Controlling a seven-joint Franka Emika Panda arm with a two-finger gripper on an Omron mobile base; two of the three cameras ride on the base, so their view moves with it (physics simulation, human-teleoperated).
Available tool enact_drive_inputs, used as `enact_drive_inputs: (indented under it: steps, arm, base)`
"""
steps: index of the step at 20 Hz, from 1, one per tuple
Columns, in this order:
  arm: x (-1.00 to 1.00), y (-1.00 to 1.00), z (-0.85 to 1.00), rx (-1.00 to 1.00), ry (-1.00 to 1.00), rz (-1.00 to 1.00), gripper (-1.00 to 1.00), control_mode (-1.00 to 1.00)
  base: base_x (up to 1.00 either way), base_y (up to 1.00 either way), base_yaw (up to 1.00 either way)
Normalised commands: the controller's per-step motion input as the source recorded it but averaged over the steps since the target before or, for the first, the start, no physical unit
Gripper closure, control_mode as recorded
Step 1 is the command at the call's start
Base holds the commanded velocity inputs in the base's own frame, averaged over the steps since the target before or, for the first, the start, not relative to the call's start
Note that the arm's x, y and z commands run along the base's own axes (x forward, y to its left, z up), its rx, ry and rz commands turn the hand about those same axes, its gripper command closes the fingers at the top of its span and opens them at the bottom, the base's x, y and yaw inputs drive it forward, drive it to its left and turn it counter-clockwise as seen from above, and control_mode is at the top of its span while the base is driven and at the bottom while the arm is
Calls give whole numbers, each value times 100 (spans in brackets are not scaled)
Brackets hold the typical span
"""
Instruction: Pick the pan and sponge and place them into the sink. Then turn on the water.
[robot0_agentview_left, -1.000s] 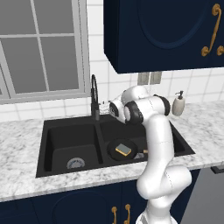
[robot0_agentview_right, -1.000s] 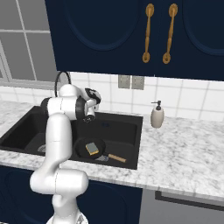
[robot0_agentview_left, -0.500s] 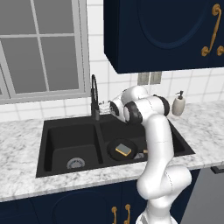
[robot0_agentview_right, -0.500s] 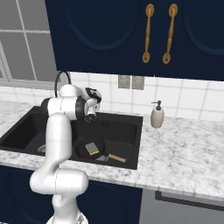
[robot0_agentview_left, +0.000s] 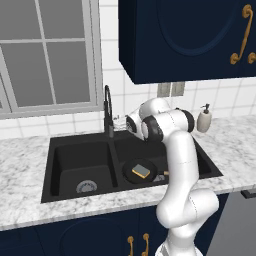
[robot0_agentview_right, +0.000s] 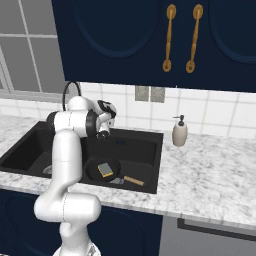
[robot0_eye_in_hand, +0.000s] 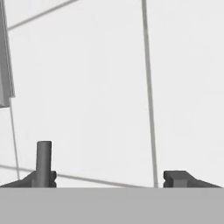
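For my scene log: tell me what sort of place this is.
A home kitchen, rendered: a black double sink with a gooseneck faucet set in a marble counter, navy cabinets above, and a tiled wall behind.

A beige soap bottle stands on the marble counter at the far right, by the tiled wall. Navy cupboards hang above; a window sits far left.

White tiled wall behind a marble counter. Navy cabinets hang above the counter; a grey window stands left of them.
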Motion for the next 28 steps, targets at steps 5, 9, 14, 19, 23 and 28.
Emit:
enact_drive_inputs:
  steps: [5, 9, 14, 19, 23, 28]
  arm:
    - [0, -45, 0, 7, 0, 0, -100, -100]
    - [0, -52, 8, 9, 1, 0, -100, -100]
    - [6, -45, 28, 5, 10, -4, -100, -100]
    - [22, -27, 34, 0, 25, -12, -100, -100]
    - [9, -47, 11, 0, 18, -11, -100, -100]
    - [3, -56, 0, 1, 10, -9, -100, -100]
  base:
    - [0, 0, 0]
    - [0, 0, 0]
    - [0, 0, 0]
    - [0, 0, 0]
    - [0, 0, 0]
    - [0, 0, 0]
